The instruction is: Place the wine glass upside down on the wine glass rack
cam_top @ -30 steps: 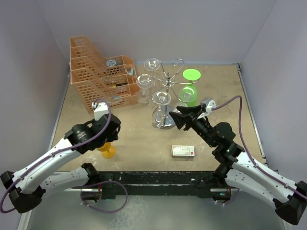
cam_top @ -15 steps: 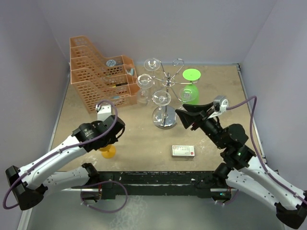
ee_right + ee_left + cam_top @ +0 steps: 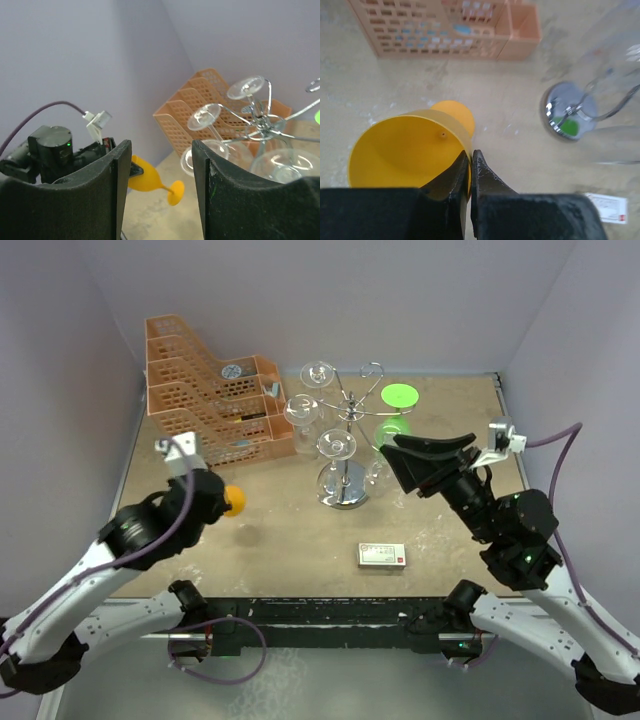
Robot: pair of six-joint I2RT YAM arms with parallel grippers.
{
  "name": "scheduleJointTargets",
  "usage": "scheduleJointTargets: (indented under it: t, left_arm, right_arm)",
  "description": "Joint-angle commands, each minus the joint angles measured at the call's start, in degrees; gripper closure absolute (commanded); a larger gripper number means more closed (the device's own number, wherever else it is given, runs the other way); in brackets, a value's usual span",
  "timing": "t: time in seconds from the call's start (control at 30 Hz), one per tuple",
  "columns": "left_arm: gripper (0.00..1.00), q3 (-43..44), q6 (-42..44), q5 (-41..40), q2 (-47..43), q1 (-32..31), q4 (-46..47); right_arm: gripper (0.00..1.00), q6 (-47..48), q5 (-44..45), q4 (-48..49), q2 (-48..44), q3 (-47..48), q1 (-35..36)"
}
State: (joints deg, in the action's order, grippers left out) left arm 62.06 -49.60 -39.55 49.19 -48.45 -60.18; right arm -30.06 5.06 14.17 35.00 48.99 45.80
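The yellow wine glass (image 3: 234,500) hangs tilted above the table, foot pointing toward the rack. My left gripper (image 3: 471,156) is shut on its rim, one finger inside the bowl (image 3: 402,150) and one outside. In the right wrist view the wine glass (image 3: 150,179) shows clear of the table, foot to the right. The chrome wine glass rack (image 3: 346,412) stands mid-table on a round base (image 3: 568,111), with clear glasses and a green glass (image 3: 397,398) hanging upside down on it. My right gripper (image 3: 402,462) is raised right of the rack, open and holding nothing (image 3: 161,145).
An orange lattice basket (image 3: 205,395) stands at the back left, close to the rack's left-hand glasses. A small white box (image 3: 382,555) lies near the front edge. Purple walls close in the table on three sides.
My left gripper closed on the yellow glass's rim and lifted it off the table, tipping it over. My right arm rose and pulled back to the right, away from the rack.
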Motion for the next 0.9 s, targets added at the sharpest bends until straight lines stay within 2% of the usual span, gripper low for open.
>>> scheduleJointTargets:
  t: [0.0, 0.2, 0.27, 0.37, 0.5, 0.87]
  left_arm:
    - [1.0, 4.92, 6.65, -8.36, -8.8, 0.02, 11.04]
    - [1.0, 11.14, 15.63, -12.56, -12.44, 0.02, 21.19]
    - [1.0, 13.72, 20.25, -11.61, -12.48, 0.03, 25.97]
    - [1.0, 15.02, 26.05, -7.31, -12.58, 0.02, 35.9]
    - [1.0, 16.26, 29.46, -1.88, -11.31, 0.02, 45.57]
    - [1.0, 16.09, 29.4, 16.28, -4.78, 0.02, 63.26]
  right_arm:
    - [0.46, -7.63, 0.67, -0.83, 3.6, 9.14, -0.03]
    - [0.46, -14.83, -1.89, 1.93, 8.2, 13.17, -0.06]
    - [0.46, -17.24, -1.98, 3.55, 9.93, 13.92, -0.09]
    - [0.46, -19.16, -1.61, 7.06, 12.95, 15.5, -0.1]
    - [0.46, -23.61, -1.77, 7.3, 18.39, 20.67, -0.1]
    - [0.47, -38.18, -4.02, 16.86, 33.03, 28.62, -0.03]
